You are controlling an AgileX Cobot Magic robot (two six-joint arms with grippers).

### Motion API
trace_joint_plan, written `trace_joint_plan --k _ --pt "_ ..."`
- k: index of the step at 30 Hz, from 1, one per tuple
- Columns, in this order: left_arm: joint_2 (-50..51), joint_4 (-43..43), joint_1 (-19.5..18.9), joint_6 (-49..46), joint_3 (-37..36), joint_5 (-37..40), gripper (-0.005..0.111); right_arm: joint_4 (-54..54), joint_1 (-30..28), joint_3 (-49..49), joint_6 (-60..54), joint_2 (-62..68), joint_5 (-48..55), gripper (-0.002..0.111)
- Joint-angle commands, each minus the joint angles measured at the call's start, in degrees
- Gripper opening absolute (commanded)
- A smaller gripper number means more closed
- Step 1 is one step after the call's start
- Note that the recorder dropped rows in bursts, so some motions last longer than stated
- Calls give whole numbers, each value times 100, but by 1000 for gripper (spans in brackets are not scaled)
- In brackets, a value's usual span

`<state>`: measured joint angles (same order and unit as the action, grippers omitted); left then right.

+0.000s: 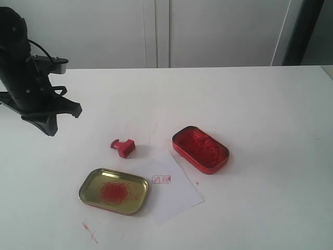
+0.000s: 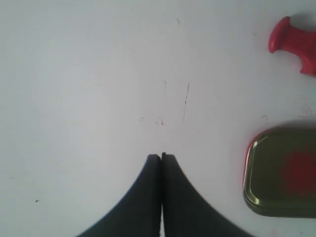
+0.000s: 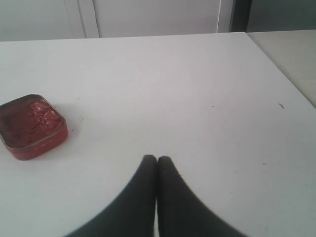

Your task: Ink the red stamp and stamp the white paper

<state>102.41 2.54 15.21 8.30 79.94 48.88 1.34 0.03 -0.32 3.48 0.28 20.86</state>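
The red stamp (image 1: 123, 147) lies on its side on the white table, between the left arm and the red ink tin (image 1: 200, 149); its knob end also shows in the left wrist view as the red stamp (image 2: 293, 43). The white paper (image 1: 169, 190) lies flat in front of the tin and bears a small red imprint (image 1: 161, 179). My left gripper (image 1: 50, 126) hangs shut and empty over the table's left side, well apart from the stamp; its tips (image 2: 161, 157) touch. My right gripper (image 3: 157, 159) is shut with nothing in it, off to the side of the ink tin (image 3: 30, 126); the exterior view does not show it.
A gold tin lid (image 1: 114, 190) with a red smudge lies beside the paper's left edge, also seen as the gold lid (image 2: 281, 173). Faint red marks (image 1: 89, 232) streak the table near the front. White cabinet doors stand behind the table.
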Motion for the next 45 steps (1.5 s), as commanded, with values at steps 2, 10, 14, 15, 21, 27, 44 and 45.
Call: trace_joint_plan --k 2,10,14,15,21,27,44,45 --pt "-420 -58 19 69 -426 -109 0 8 6 32 5 -28 -79 0" --pt "-844 -70 19 69 -836 -239 0 8 6 32 5 -28 -79 0" --pt "-990 -70 19 69 -918 -267 0 8 6 32 5 -28 -79 0" --pt "-1019 -70 19 69 -918 -279 0 8 6 32 5 -28 -79 0" --pt "-1060 -70 9 69 -918 -313 0 8 6 32 5 -28 -79 0" --pt "-1060 -70 -200 14 -918 -310 0 8 6 32 5 -28 -79 0" --pt "-1109 -254 -992 -297 -918 61 0 8 6 32 5 -28 -79 0" --pt "-1109 -344 -992 -412 -932 151 0 8 6 32 5 -28 -79 0"
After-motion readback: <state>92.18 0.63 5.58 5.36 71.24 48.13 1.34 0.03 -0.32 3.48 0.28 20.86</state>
